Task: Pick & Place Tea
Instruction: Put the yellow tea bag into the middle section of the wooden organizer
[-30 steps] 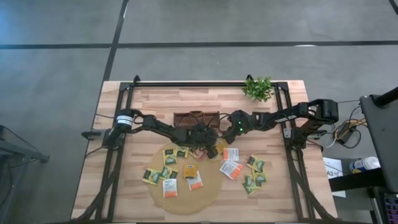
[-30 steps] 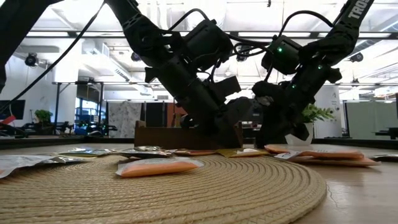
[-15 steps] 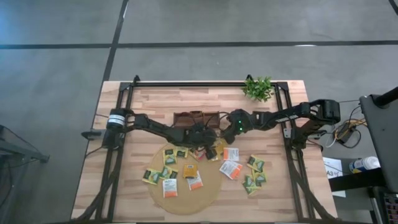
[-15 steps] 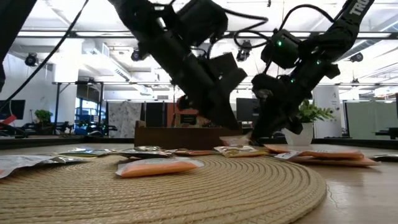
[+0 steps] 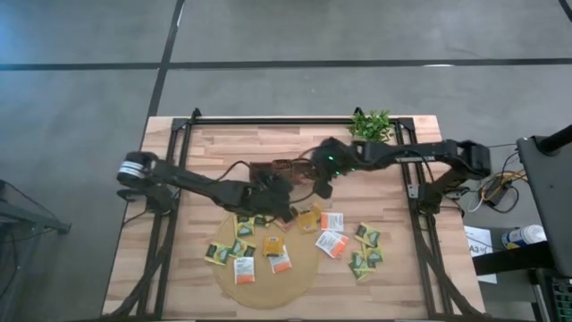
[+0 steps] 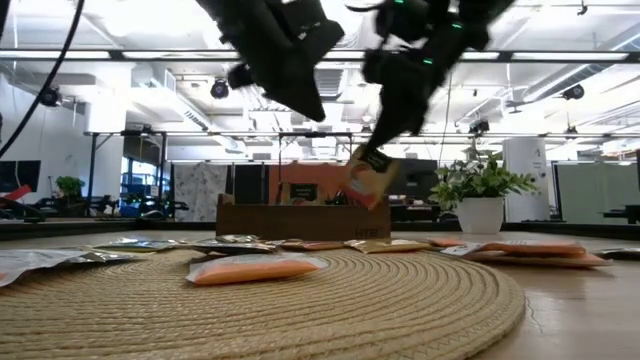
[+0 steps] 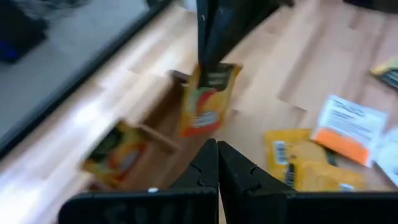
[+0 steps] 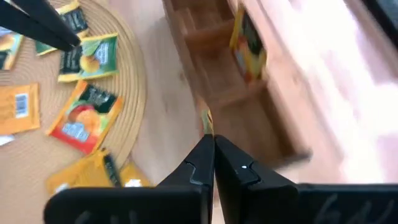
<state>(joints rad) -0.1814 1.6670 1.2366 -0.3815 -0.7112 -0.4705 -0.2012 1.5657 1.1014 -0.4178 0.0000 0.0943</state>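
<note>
My right gripper (image 6: 385, 140), clamped on an orange and yellow tea sachet (image 6: 367, 180), holds it in the air just above the dark brown tray (image 6: 300, 218) on the desk (image 5: 223, 148), while my left gripper (image 5: 268, 186), fingers together and empty, hangs beside it.

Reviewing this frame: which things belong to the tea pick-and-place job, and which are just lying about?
Belongs to the job:
- held sachet, shut in the right gripper above the tray
- loose sachets on mat and table
- left gripper, shut, empty

Lying about:
- round mat
- plant
</note>
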